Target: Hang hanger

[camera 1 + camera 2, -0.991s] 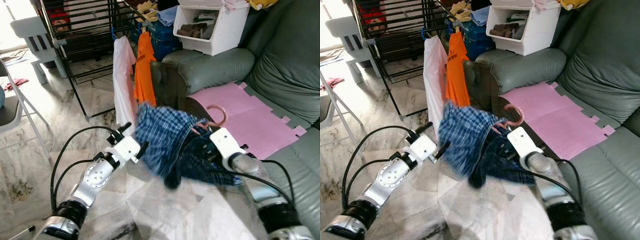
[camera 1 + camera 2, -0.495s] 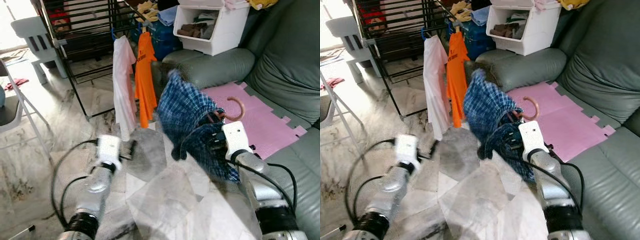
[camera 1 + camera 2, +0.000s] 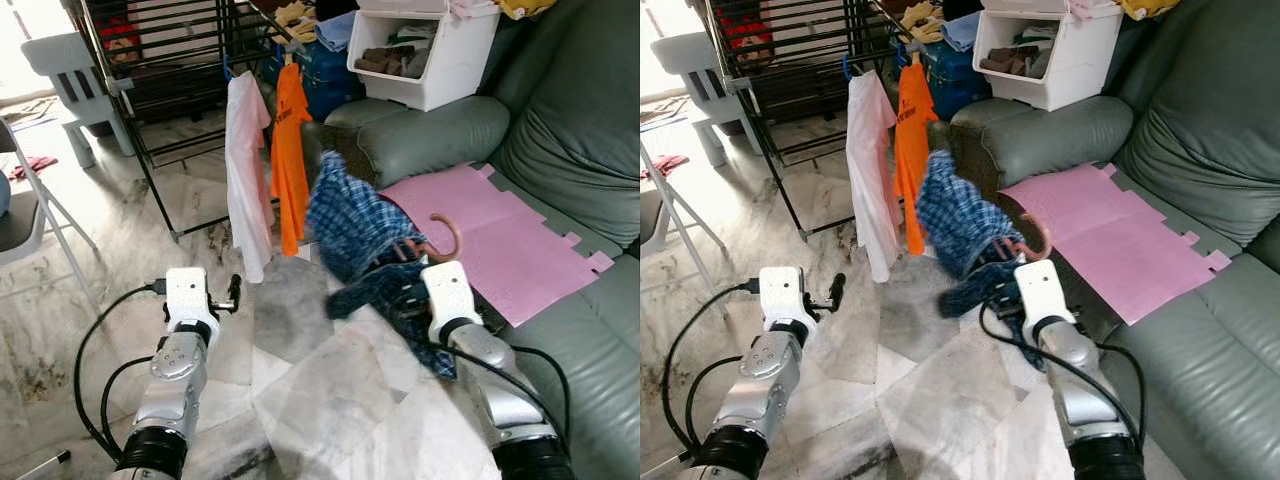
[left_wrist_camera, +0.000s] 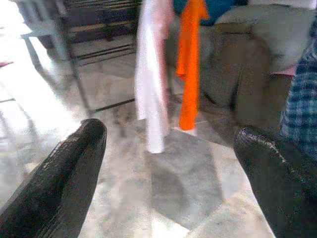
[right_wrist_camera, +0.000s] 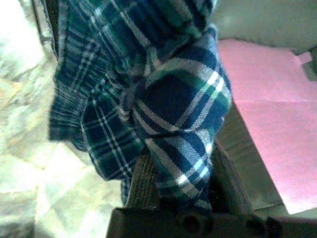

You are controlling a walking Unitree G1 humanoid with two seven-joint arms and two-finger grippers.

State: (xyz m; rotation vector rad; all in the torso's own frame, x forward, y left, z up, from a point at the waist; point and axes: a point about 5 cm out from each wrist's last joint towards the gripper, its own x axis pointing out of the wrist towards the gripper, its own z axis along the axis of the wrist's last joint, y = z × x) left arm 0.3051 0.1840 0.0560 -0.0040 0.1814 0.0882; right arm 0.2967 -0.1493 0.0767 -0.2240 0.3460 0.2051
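1. My right gripper point(image 3: 405, 290) holds the hanger point(image 3: 447, 235), up beside the sofa point(image 3: 560, 120).
2. The blue shirt point(image 3: 355, 225) hides its fingers.
3. My left gripper point(image 3: 232, 296) is wide open, holding nothing.

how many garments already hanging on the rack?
2: a white shirt and an orange shirt, side by side at the rack's near corner. More may be hidden behind.

Pink hanger point(image 3: 447, 236) (draped in blue plaid) held aloft.
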